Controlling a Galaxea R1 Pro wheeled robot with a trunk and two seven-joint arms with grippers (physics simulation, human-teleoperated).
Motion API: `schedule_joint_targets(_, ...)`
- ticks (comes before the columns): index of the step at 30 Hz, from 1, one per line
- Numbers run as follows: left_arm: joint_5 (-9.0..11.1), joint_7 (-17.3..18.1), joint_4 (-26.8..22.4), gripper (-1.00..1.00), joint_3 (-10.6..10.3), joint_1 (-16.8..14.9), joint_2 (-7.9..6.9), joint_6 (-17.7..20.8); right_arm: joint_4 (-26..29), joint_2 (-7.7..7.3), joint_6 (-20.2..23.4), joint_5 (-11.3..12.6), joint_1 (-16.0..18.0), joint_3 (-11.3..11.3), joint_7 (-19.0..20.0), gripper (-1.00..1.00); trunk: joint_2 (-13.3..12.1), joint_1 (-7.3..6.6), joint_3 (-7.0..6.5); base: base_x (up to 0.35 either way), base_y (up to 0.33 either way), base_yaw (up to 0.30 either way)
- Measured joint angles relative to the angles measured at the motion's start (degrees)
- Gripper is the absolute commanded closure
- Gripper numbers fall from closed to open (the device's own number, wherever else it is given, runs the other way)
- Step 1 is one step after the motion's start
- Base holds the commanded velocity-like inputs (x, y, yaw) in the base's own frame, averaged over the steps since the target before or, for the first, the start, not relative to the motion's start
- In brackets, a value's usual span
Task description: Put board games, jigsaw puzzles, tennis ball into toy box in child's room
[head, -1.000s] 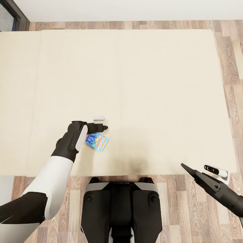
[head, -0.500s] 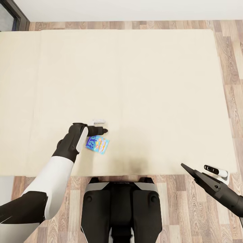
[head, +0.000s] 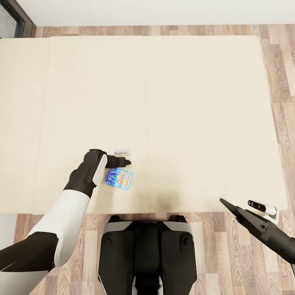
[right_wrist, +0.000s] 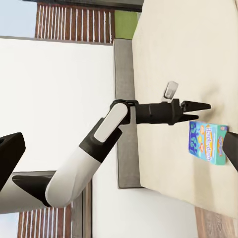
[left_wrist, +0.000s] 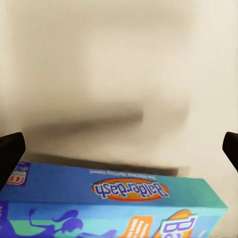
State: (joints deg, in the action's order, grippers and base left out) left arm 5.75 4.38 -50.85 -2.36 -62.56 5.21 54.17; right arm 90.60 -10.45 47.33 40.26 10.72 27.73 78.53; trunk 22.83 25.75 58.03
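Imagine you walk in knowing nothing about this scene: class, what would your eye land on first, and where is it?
The bright blue board game stands out first, lying flat and alone on the plain beige bed near its front edge. Just beyond it hovers the left gripper, its dark fingers open over the mattress and against the box, pushing it toward the front edge. The right gripper is at the bed's front right corner, holding nothing.

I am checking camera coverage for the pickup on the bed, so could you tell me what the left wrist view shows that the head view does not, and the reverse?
The left wrist view alone makes the board game's "Balderdash" lettering readable, with dark fingertips at both picture edges, wide apart.

The head view alone shows the whole bed, the wood floor, the robot's base, the right gripper off the mattress corner, and the left gripper above the mattress just beyond the game.

Both show the blue board game lying on the beige mattress, not gripped.
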Motion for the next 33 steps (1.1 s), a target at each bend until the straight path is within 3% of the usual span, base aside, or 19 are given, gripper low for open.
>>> schedule_joint_targets(21,-0.30,0.01,-0.66,-1.00,-0.11,0.00,-0.05,2.97,0.00,-0.02,0.00,0.01,0.00,0.03,-0.01,-1.00,0.00,0.00,0.00,0.000,0.000,0.000)
schedule_joint_targets(33,0.15,0.05,-9.08,-1.00,0.16,0.00,-0.64,3.88,-0.07,-0.04,0.00,0.00,-0.01,0.03,0.00,-1.00,0.00,0.00,-0.71,0.000,0.000,0.000)
